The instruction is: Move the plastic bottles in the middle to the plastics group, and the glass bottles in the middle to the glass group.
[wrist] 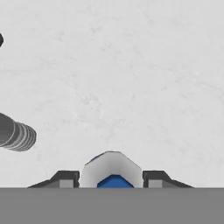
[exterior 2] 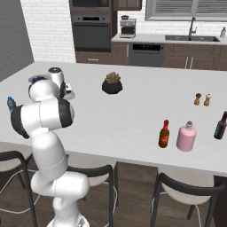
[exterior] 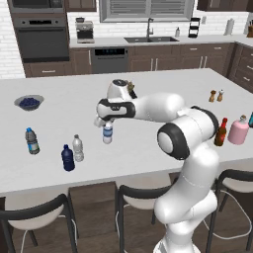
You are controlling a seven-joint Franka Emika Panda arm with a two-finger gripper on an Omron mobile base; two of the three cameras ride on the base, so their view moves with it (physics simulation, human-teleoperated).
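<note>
Surface [exterior: 148, 153]: white island top.

Far left of the end effector: a bowl [exterior: 28, 102] holding dark blue berries; nearer the front edge, a clear blue-capped bottle [exterior: 31, 141] with blue label.

Left of the end effector: a squat navy bottle [exterior: 67, 158] with a plain greyish white-capped bottle [exterior: 77, 148] just beside it, both upright.

End effector [exterior: 105, 123]: pointing down over the surface, fingers either side of the blue-label bottle [exterior: 107, 132], which is held upright above the surface. In the hand view the blue cap sits between the two fingertips [wrist: 65, 179].

Behind the end effector: a dark pot [exterior 2: 112, 86] holding a small succulent.

Well right of the end effector: a red-brown bottle [exterior: 221, 132] with red cap, upright, just beside a pink bottle [exterior: 238, 130]. A pair of small shakers [exterior: 216, 96] stands further back.
</note>
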